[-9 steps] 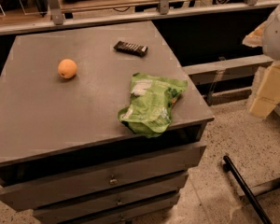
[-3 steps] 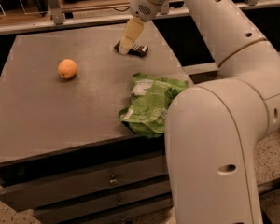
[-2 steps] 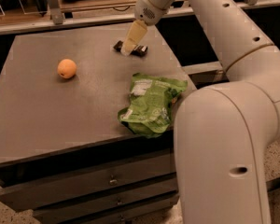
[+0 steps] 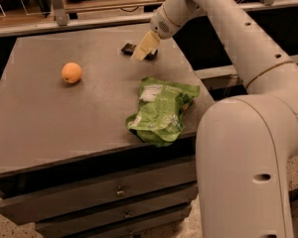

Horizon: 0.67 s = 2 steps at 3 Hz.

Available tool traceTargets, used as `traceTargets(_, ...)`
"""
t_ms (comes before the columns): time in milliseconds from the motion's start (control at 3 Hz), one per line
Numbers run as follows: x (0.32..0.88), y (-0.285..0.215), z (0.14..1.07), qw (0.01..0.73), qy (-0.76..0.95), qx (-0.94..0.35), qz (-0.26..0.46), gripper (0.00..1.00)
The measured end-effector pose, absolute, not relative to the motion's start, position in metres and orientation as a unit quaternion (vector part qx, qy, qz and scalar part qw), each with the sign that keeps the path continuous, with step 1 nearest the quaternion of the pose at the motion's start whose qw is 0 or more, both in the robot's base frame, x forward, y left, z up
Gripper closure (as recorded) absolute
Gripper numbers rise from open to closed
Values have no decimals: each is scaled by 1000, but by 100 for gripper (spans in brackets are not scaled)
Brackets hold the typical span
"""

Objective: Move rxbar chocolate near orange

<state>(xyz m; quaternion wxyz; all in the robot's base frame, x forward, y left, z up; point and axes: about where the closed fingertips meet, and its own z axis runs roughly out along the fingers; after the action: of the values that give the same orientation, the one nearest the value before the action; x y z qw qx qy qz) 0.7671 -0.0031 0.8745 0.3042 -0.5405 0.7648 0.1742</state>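
Rxbar chocolate (image 4: 127, 48) unmoved; gripper (image 4: 138, 54) slightly lower over it, grip state can't tell; orange (image 4: 71, 73) same.

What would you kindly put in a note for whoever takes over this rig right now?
Claw: at the far edge of the table, over the rxbar chocolate, partly hiding it; can't tell whether the jaws are open or closed on it.
Orange: on the table's left part, well apart from the bar.
Green bag: near the front right edge.
Done: claw is at the bar.
Left: make sure of the grasp, carry it left, set it beside the orange.
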Motion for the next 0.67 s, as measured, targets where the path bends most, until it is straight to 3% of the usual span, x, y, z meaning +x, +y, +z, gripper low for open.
traceTargets(667, 789, 14, 850, 318, 775, -499, 222, 0)
